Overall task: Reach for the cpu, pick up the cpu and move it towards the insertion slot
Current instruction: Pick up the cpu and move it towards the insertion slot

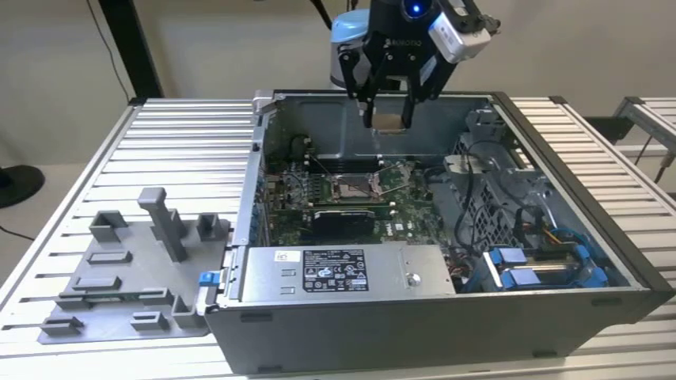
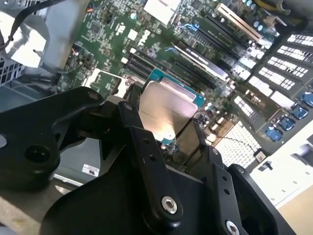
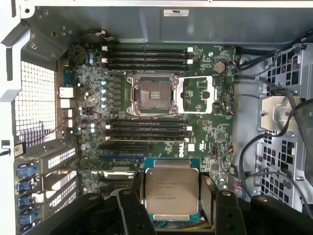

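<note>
gripper: pinching the cpu by its edges
cpu lettering: too small to read
insertion slot: uncovered, below the held chip

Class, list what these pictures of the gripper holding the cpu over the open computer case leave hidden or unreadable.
- cpu underside: faces away in both wrist views.
- cpu's lower edge: behind the gripper fingers, first wrist view.
- insertion slot contacts: too small, exterior view.
- Motherboard beneath the chip: covered, second wrist view.

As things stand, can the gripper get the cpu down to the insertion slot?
Probably yes. The gripper holds the cpu above the open computer case, and the insertion slot lies uncovered, its frame swung aside. Nothing visibly stands between them.
</note>
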`<state>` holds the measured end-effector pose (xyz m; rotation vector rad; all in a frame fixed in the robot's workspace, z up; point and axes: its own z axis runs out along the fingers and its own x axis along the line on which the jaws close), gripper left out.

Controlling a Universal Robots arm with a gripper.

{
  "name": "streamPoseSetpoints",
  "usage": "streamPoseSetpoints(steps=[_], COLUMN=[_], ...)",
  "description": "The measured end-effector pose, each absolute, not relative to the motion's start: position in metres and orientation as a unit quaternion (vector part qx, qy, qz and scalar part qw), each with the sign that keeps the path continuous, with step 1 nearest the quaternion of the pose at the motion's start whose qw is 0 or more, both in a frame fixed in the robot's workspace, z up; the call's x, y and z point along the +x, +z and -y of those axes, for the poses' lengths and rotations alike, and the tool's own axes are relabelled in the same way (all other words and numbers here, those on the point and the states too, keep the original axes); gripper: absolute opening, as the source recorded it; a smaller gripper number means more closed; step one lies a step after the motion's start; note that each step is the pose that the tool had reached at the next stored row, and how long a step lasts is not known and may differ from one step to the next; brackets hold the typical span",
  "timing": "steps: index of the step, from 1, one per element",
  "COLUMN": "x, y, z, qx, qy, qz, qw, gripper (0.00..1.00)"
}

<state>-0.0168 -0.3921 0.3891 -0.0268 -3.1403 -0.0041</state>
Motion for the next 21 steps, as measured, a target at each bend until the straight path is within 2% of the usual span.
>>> streamPoseSetpoints(steps=[21], x=[-0.016], y=[0.388], z=[0.362], qx=[-0.009], qy=[-0.001], qz=[1.000], qw=[0.001], gripper=[0.00])
